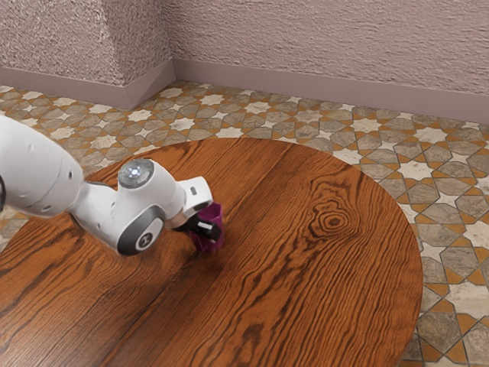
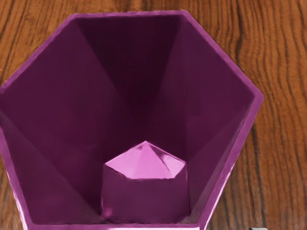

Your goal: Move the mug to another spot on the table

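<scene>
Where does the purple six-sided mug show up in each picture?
Exterior view: the purple six-sided mug stands left of centre on the round wooden table, at the white arm's tip.
Wrist view: the mug sits directly below the camera, seen from above into its open mouth.
Shared landmark: the table's reddish wood grain beside the mug.

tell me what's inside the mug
Inside the mug, the wrist view shows bare purple walls and a raised faceted bump at the bottom, nothing loose. What lies behind that bump is hidden.
</scene>
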{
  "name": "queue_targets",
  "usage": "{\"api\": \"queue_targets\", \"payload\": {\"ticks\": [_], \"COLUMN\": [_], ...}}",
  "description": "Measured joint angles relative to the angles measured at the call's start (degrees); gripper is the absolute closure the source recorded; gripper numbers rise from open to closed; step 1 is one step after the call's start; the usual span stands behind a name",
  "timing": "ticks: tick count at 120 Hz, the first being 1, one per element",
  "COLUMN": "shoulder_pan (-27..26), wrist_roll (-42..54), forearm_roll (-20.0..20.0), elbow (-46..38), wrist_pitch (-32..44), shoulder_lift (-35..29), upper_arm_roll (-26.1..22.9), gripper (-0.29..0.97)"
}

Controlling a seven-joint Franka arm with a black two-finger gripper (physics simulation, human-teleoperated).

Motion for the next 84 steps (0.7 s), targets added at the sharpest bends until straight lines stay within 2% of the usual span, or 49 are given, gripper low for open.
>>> {"api": "queue_targets", "payload": {"ticks": [23,33,56,67,75,84], "shoulder_pan": [-0.2,-0.7,-0.8,-1.4,2.0,9.8], "wrist_roll": [0.6,0.8,1.3,2.5,3.7,5.1], "forearm_roll": [0.0,-0.1,-2.9,-4.1,-5.2,-6.0], "elbow": [0.4,2.0,23.7,29.5,32.5,37.8], "wrist_pitch": [-9.1,-15.5,-40.2,-50.1,-55.8,-61.8], "shoulder_lift": [-8.2,-13.0,-14.3,-14.4,-14.2,-13.2], "upper_arm_roll": [-0.1,-0.3,-1.5,-1.4,-4.1,-9.9], "gripper": [0.13,0.10,0.05,0.04,0.04,0.03]}}
